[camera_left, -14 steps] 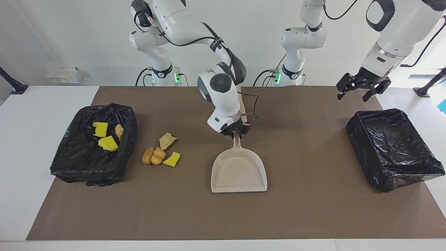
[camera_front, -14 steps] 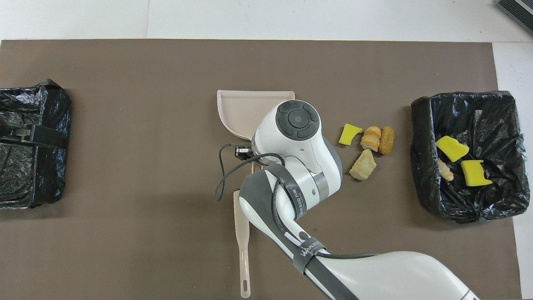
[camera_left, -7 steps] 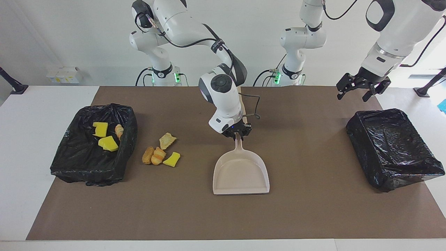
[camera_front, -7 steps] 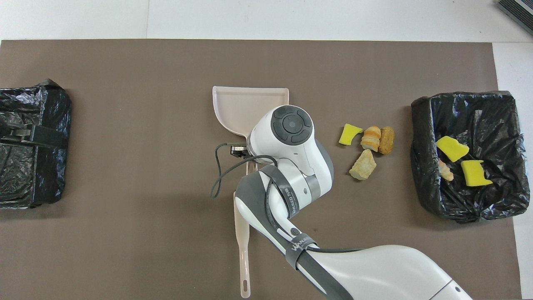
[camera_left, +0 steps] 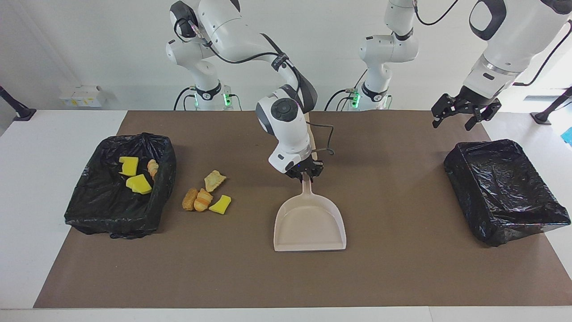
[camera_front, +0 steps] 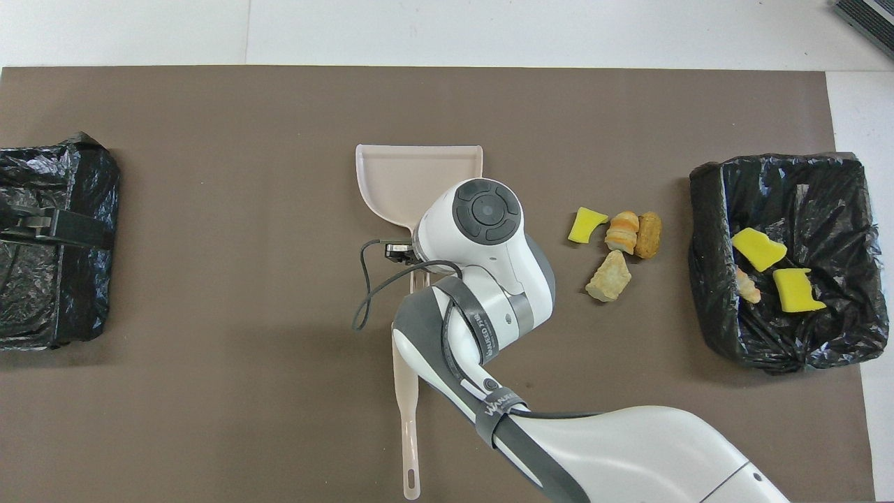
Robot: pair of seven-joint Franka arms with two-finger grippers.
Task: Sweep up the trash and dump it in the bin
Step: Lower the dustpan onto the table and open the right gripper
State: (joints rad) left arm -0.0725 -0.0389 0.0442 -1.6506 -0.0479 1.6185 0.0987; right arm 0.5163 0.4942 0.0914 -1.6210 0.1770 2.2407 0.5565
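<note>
We see the brown mat (camera_left: 402,268) carrying two black-lined bins: the bin (camera_left: 120,188) at the right arm's end holds two yellow sponge chunks (camera_left: 134,175) and a bread piece (camera_left: 153,168), while the other bin (camera_left: 505,190) stands at the left arm's end with the left gripper (camera_left: 464,117) waiting over it, fingers spread wide. Mid-mat lies the beige dustpan (camera_left: 310,223), flat; the right gripper (camera_left: 305,173) sits at its handle, and we cannot tell whether it grips. Smallest, the loose trash (camera_left: 206,192), three bread pieces and a sponge chunk, lies on the mat just beside the filled bin, between it and the dustpan.
</note>
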